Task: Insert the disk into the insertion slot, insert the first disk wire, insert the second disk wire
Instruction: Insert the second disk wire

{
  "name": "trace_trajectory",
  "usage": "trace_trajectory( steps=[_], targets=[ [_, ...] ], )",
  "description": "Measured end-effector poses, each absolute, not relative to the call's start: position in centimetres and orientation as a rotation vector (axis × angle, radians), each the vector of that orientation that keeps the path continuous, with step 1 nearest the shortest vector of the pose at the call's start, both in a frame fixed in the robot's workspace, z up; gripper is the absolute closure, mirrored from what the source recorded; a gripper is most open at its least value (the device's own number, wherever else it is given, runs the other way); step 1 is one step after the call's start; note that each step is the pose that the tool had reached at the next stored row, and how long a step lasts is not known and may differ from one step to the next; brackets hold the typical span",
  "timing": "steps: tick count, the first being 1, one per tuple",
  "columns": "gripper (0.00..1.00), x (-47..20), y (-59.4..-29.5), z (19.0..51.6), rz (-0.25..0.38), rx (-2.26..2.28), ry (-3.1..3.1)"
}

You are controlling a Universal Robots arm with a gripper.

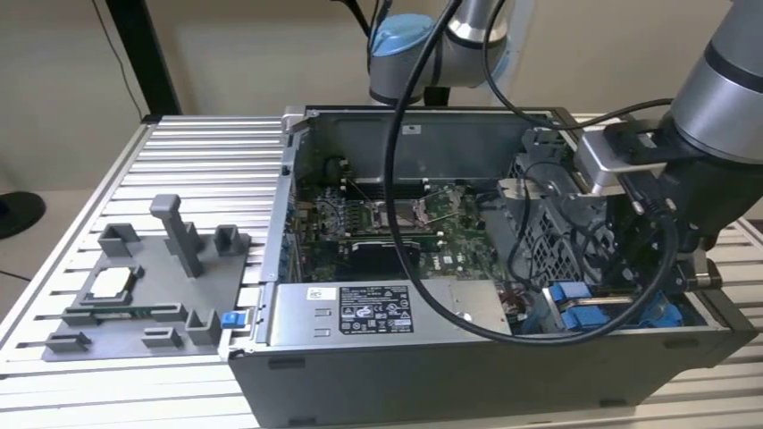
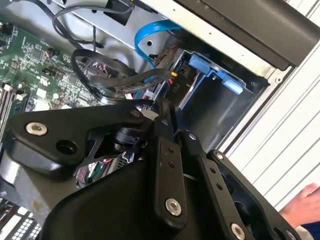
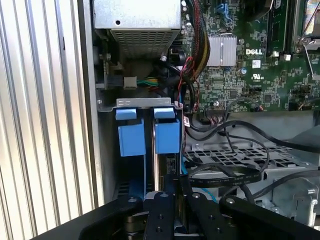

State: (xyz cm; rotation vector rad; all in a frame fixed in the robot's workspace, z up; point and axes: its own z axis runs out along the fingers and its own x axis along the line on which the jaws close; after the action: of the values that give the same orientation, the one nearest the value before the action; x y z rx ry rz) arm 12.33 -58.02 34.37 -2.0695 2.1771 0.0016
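I see the open computer case [image 1: 477,357] on the ribbed counter [image 1: 203,161]. My gripper [image 3: 170,200] is down in the case's front corner, jaws closed at the cable side of the disk [image 3: 161,165], which stands edgewise in the drive bay beside 2 blue carrier tabs [image 3: 131,137].

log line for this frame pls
stage: disk wire insertion | hand: shut at disk wire, beside disk | disk: upright in drive bay, blue carrier tabs showing | location: open PC case corner
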Motion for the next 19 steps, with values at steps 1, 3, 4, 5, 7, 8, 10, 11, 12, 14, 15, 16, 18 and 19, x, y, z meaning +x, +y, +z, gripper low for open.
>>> trace_trajectory(
  steps=[1,3,4,5,7,8,10,11,12,14,15,16,18,19],
  targets=[
    [1.00,12.34,-58.02,34.34,0.000,-2.070,2.176],
    [1.00,12.35,-58.02,34.28,-0.001,-2.070,2.174],
    [1.00,12.35,-58.02,34.25,-0.001,-2.070,2.173],
    [1.00,12.35,-58.02,34.22,-0.001,-2.070,2.173],
    [1.00,12.35,-58.02,34.18,-0.002,-2.070,2.174],
    [1.00,12.35,-58.02,34.17,-0.002,-2.070,2.174],
    [1.00,12.35,-58.01,34.14,-0.002,-2.070,2.173],
    [1.00,12.35,-58.01,34.12,-0.001,-2.070,2.173],
    [1.00,12.35,-58.00,34.11,-0.001,-2.070,2.173],
    [1.00,12.35,-58.00,34.10,-0.001,-2.070,2.173],
    [1.00,12.35,-58.00,34.10,-0.001,-2.070,2.173],
    [1.00,12.35,-57.99,34.09,-0.001,-2.070,2.173],
    [1.00,12.35,-57.98,34.08,0.000,-2.069,2.173],
    [1.00,12.35,-57.98,34.03,0.002,-2.069,2.172]
  ],
)
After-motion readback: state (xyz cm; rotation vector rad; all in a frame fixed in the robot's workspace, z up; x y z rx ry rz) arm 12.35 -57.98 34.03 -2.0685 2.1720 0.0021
